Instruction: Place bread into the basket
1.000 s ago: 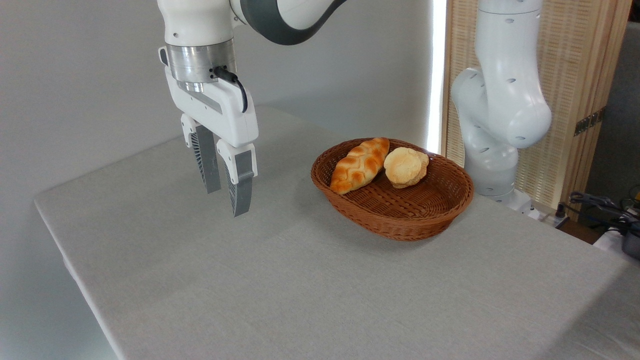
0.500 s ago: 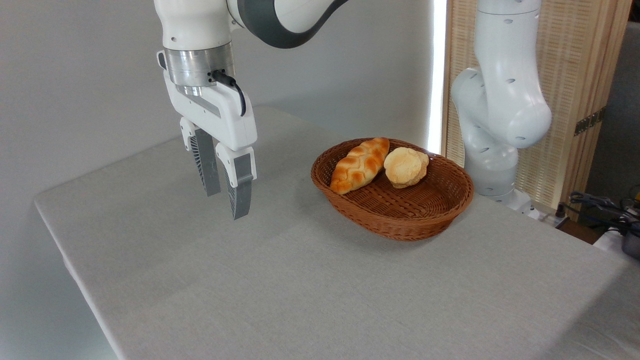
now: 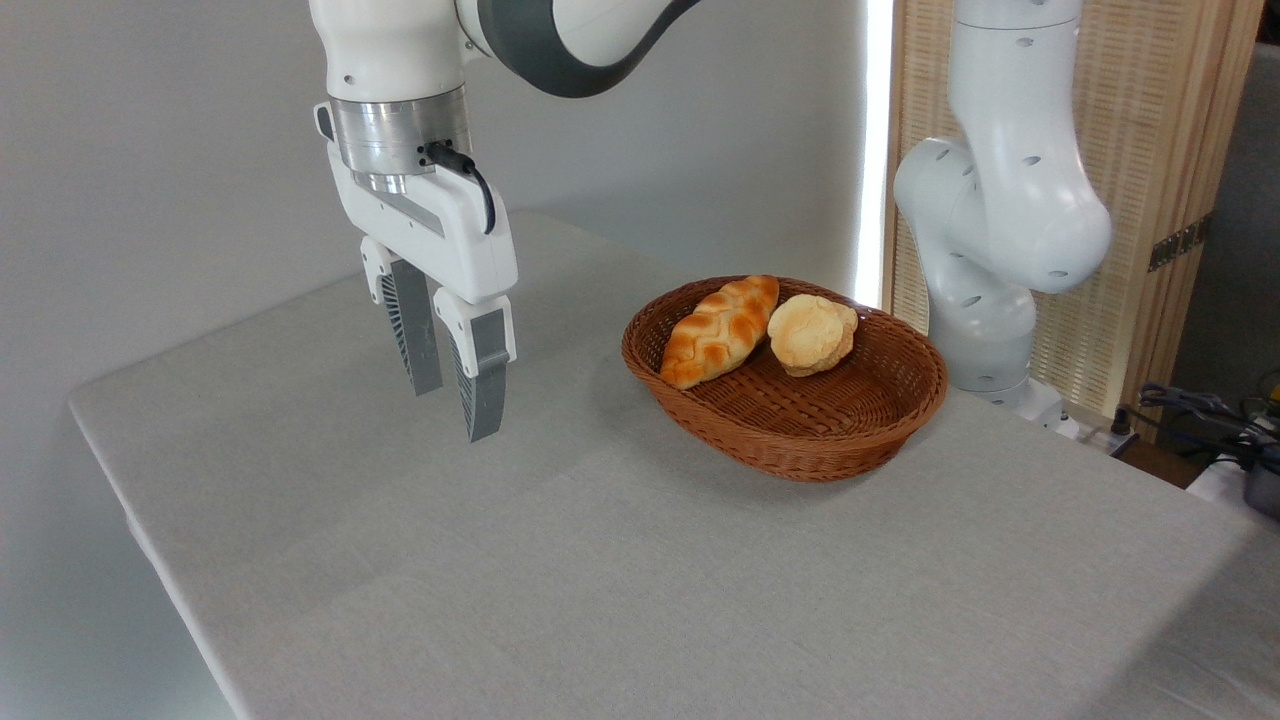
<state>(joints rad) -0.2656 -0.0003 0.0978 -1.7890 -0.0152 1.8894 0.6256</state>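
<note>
White and grey, the two-finger claw (image 3: 455, 390) hangs above the left part of the pale grey cloth-covered table (image 3: 600, 560), fingers pointing down with a wide gap between them and nothing held. It is well apart from the oval brown woven wicker basket (image 3: 800, 440), which sits further right on the table. Inside that basket lies the elongated braided loaf with its golden-orange crust (image 3: 720, 331), resting against the left inner wall, one pointed end low near the rim and the other raised toward the back. Just beside it, touching or nearly so (hard to say from where I stand), is a round pale-yellow crackled bun (image 3: 811, 334). Behind the basket rises a second, separate white jointed arm, in front of a slatted wooden screen (image 3: 1150, 150).
</note>
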